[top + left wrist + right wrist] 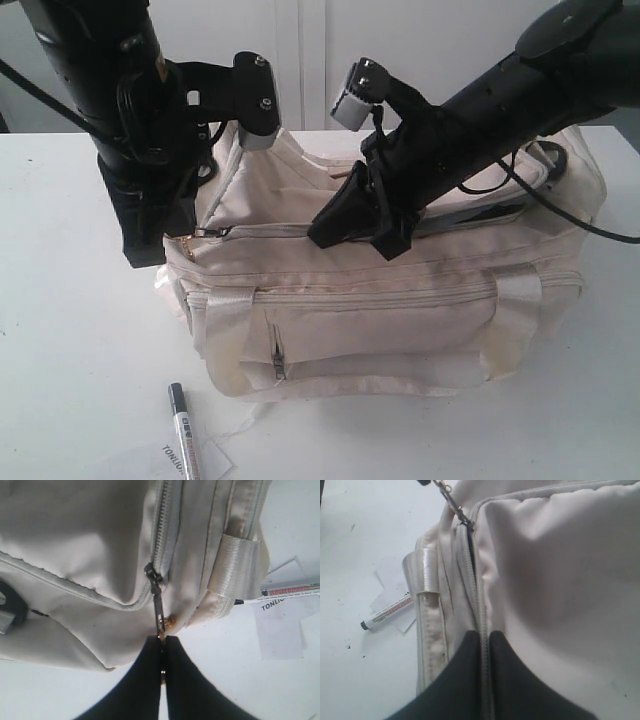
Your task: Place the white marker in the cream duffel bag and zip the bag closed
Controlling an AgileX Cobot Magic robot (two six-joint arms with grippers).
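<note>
The cream duffel bag [400, 310] lies across the middle of the table. The white marker [183, 432] rests on the table in front of the bag's left end, black cap pointing toward the bag; it also shows in the left wrist view as the marker [290, 591] and in the right wrist view as the marker [387, 612]. My left gripper [163, 639] is shut on the top zipper pull [159, 605] with its gold ring, at the bag's left end [180, 243]. My right gripper [484, 634] pinches the top zipper seam [470, 580] mid-bag [322, 235]. A dark gap [480, 215] shows along the top beyond it.
A flat white paper tag [195, 462] lies under the marker near the table's front edge. The bag's front pocket zip [277, 362] hangs toward the camera. Both black arms reach over the bag from the sides. A white wall stands behind the table.
</note>
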